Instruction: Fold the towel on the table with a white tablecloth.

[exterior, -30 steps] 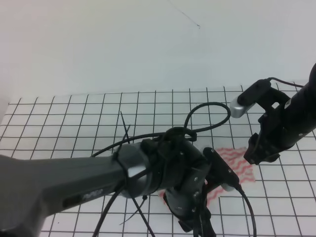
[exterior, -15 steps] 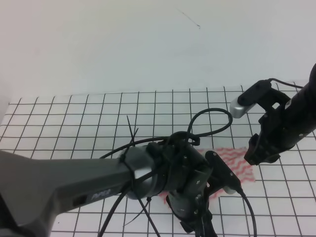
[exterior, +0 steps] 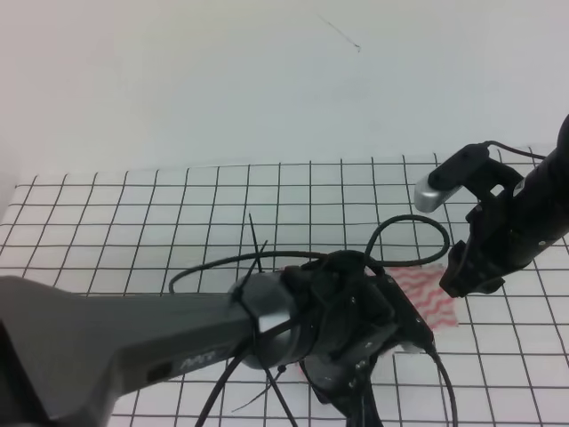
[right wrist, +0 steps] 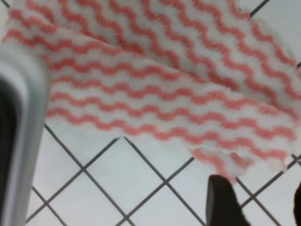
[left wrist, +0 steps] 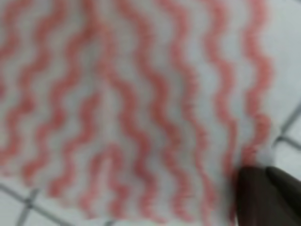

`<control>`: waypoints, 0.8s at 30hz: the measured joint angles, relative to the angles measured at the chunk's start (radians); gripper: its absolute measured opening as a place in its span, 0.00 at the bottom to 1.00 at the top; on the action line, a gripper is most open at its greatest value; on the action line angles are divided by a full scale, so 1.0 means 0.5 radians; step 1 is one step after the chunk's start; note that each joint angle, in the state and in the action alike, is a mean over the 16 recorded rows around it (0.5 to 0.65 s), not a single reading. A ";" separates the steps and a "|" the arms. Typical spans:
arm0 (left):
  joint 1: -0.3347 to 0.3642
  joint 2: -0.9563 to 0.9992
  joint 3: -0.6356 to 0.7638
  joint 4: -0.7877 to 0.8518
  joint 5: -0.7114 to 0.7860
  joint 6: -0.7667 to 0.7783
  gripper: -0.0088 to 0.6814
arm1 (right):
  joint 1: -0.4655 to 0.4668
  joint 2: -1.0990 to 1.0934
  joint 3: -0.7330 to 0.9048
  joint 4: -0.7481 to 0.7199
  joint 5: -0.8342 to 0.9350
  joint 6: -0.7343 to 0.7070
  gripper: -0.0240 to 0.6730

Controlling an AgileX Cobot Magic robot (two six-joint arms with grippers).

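Observation:
The towel [exterior: 428, 295], white with red-pink wavy stripes, lies on the table's white, black-gridded tablecloth [exterior: 133, 222] at the right. My left arm covers most of it in the exterior high view. In the left wrist view the towel [left wrist: 131, 108] fills the frame, blurred and very close. My left gripper [left wrist: 267, 178] shows as dark fingers pressed together on its edge at the bottom right. In the right wrist view the towel [right wrist: 155, 89] has one layer lying over another. My right gripper [right wrist: 261, 200] is open just short of its frayed corner, with nothing between its fingers [right wrist: 225, 202].
My left arm [exterior: 178, 338] with its loose black cables crosses the front of the exterior high view. A blurred grey-white body [right wrist: 21, 132] fills the left edge of the right wrist view. Bare tablecloth [right wrist: 117, 188] lies below the towel.
My left arm has swung to the right, and less of the towel shows beside it than before. The right arm has stayed in place.

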State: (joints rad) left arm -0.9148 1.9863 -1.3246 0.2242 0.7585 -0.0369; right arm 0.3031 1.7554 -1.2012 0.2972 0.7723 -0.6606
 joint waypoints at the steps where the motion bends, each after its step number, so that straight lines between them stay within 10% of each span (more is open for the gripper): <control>1: 0.000 -0.003 -0.011 0.036 0.005 -0.020 0.01 | 0.000 0.000 0.000 0.000 0.000 0.000 0.49; 24: 0.141 -0.111 -0.194 0.152 0.176 -0.097 0.01 | -0.002 -0.001 0.000 -0.120 -0.030 0.064 0.49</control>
State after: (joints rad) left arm -0.8441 1.9306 -1.4217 0.3000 0.8467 -0.0854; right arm 0.3021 1.7547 -1.2012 0.2371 0.7574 -0.6285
